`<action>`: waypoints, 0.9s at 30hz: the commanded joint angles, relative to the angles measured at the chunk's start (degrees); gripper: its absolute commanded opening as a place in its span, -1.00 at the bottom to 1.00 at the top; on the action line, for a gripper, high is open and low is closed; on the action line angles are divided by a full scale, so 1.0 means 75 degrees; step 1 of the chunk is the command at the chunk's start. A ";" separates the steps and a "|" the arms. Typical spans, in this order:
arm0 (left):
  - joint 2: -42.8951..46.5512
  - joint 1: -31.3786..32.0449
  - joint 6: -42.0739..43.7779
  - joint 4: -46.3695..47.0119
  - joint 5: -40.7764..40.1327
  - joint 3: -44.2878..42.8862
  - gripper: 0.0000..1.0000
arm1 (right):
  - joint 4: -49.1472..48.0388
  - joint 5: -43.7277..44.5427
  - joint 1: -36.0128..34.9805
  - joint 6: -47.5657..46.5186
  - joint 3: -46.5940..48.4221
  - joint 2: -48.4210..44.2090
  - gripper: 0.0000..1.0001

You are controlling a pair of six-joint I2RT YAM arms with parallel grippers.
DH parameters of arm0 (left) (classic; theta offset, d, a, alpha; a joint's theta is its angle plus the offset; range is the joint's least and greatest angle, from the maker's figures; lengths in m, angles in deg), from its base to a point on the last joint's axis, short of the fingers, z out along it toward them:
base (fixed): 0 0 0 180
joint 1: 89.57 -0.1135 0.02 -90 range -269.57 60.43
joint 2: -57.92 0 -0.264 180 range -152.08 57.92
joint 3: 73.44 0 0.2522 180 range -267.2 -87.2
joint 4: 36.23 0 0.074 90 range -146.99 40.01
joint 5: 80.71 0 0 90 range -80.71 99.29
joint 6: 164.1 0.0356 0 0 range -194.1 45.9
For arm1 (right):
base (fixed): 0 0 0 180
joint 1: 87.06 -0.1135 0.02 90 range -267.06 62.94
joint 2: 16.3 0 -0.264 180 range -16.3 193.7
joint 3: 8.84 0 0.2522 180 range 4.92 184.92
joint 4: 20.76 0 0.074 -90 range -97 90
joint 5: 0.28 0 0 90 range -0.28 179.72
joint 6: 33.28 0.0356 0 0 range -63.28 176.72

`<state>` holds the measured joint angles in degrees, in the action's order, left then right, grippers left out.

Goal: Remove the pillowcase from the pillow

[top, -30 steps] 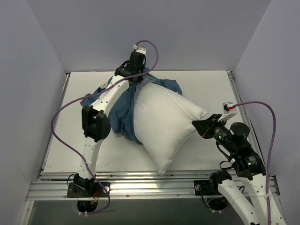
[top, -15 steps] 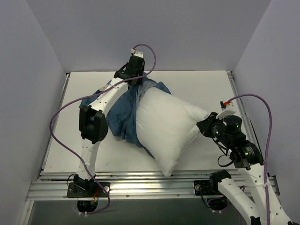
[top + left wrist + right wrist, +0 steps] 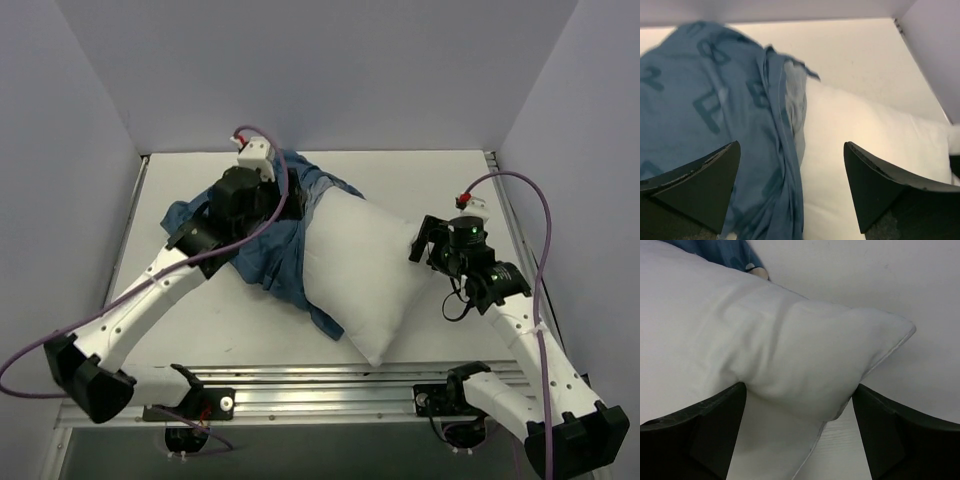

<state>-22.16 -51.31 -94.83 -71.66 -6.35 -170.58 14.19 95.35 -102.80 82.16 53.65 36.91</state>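
The left gripper's (image 3: 790,150) two dark fingers (image 3: 700,185) stand wide apart with nothing between their pads. They hang over the line where the pillowcase (image 3: 700,100) meets the pillow (image 3: 855,130). In the left wrist view, blue cloth printed with darker blue letters fills the left side. Its gathered, folded edge runs down the middle, and bare white cushion lies to the right of it. The right gripper (image 3: 799,390) is also spread wide, with a finger (image 3: 885,435) on each side of a plump pillow corner. That corner bulges into the gap between them, but whether either finger touches the fabric cannot be told. The corner's seamed tip points off to the right over the bare white table (image 3: 440,180), and a scrap of blue shows at the top left of that view. From the top camera, the pillow lies diagonally across the middle of the table. One corner is toward the near edge and another is at the right gripper. The pillowcase is bunched along the pillow's left and far sides and spreads in a rumpled heap on the table under the left arm's wrist. Most of the pillow is uncovered. A purple cable (image 3: 520,190) loops from each wrist.
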 commanded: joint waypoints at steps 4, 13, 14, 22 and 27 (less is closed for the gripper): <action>0.1520 0.0219 -0.0739 0.0334 0.0596 0.3144 0.80 | -0.0775 -0.0070 -0.0208 -0.0660 0.0686 -0.0344 0.74; 0.2649 0.0231 -0.1314 0.2348 0.1639 0.5829 0.75 | -0.0973 -0.0433 -0.1392 -0.1187 0.0792 -0.0626 0.86; 0.2603 0.0219 -0.1314 0.2675 0.1663 0.5889 0.75 | -0.1032 -0.0585 -0.1543 -0.1222 0.0757 -0.0533 0.86; 0.1747 0.0219 -0.1185 0.3592 0.1979 0.6089 0.68 | -0.1114 -0.0156 -0.3476 -0.1528 0.0651 0.0461 0.89; 0.1513 0.0231 -0.1232 0.3686 0.2085 0.6077 0.53 | -0.1185 0.0526 -0.4718 -0.1422 0.0651 0.1306 0.91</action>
<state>-10.27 -49.86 -103.77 -49.02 7.81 -124.81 6.56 94.26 -134.74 71.95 58.70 44.51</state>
